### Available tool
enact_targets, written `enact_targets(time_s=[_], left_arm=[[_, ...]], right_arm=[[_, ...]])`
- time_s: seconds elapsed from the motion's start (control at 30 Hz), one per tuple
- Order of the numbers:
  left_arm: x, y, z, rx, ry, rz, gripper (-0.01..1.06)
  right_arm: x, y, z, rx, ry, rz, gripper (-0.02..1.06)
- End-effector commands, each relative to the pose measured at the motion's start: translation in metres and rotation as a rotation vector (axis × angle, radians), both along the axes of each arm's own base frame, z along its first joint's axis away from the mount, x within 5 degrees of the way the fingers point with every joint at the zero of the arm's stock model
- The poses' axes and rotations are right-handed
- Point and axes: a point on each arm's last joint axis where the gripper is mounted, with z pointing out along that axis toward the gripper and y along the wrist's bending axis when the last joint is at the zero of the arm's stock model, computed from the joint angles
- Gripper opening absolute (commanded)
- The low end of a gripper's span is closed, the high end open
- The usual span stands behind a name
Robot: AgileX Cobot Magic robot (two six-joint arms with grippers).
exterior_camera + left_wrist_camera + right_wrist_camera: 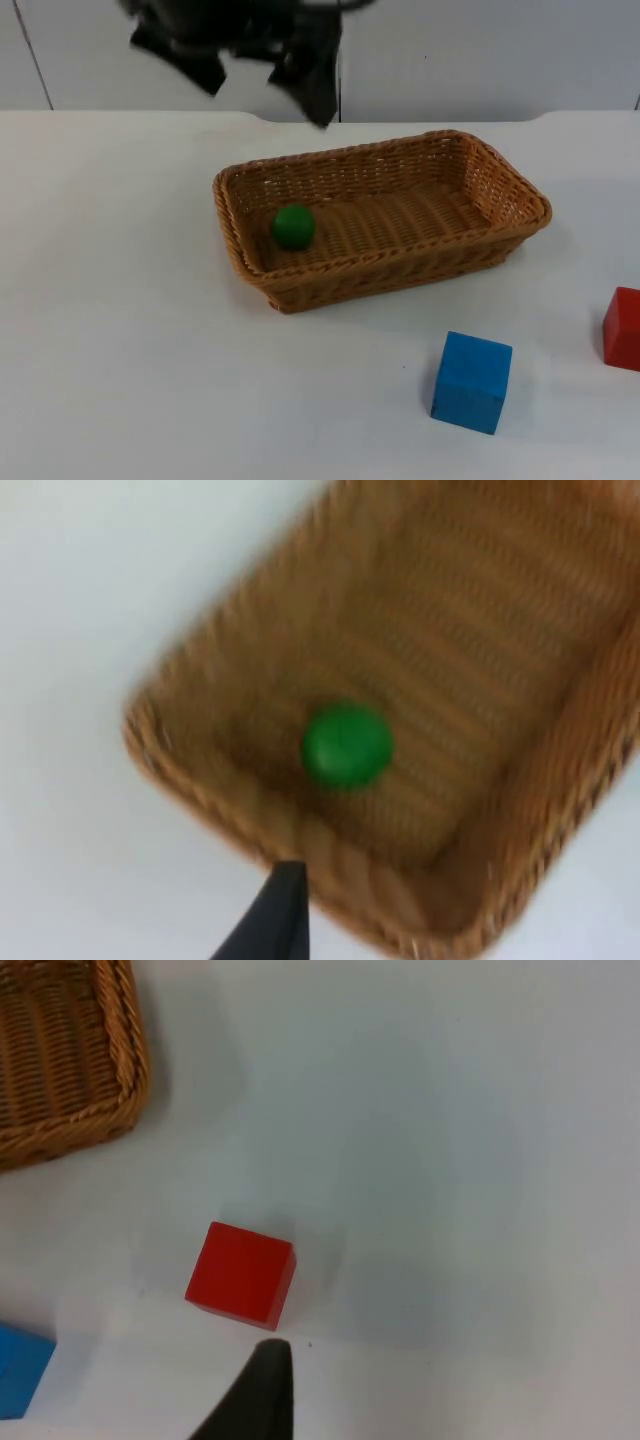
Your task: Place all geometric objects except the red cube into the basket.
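No writing or labels can be read on any item. The green ball [293, 226] lies inside the wicker basket [500, 180], near its left end wall. The blue cube [471, 381] and red cube [623, 328] rest on the white counter [120, 350], outside the basket. The left claw [265, 55] hangs above the basket's far rim (finger state: cannot tell). The right claw [262, 1390] hovers just beside the red cube; its state cannot be told either.

Green ball [293, 226] in basket [500, 190]; blue cube [471, 382] outside
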Motion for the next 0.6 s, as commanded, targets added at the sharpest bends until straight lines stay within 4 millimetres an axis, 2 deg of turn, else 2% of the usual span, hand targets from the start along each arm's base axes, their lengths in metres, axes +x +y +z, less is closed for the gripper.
enact_targets(time_s=[0.0, 0.1, 0.23, 0.33, 0.37, 0.53, 0.57], left_arm=[[-0.013, 0.004, -0.008, -0.015, 0.018, 0.016, 1.05], [-0.033, 0.014, -0.024, 0.006, 0.071, 0.027, 1.05], [-0.043, 0.028, -0.028, 0.0, 0.102, 0.063, 1.05], [-0.049, 0.046, -0.025, -0.001, 0.11, 0.104, 1.05], [-0.049, 0.046, -0.025, -0.001, 0.11, 0.104, 1.05], [-0.069, 0.095, -0.008, -0.018, 0.08, 0.233, 1.05], [-0.069, 0.095, -0.008, -0.018, 0.08, 0.233, 1.05]], right_arm=[[0.0, 0.0, 0.002, -0.005, -0.007, 0.001, 1.05], [0.0, 0.0, 0.002, -0.005, -0.007, 0.001, 1.05], [-0.001, 0.001, 0.002, 0.002, -0.005, 0.001, 1.05], [-0.001, 0.001, 0.002, 0.006, 0.005, 0.001, 1.05], [-0.001, 0.001, 0.002, 0.006, 0.005, 0.001, 1.05], [-0.001, 0.001, 0.002, 0.013, 0.007, 0.001, 1.05], [-0.001, 0.001, 0.002, 0.013, 0.007, 0.001, 1.05]])
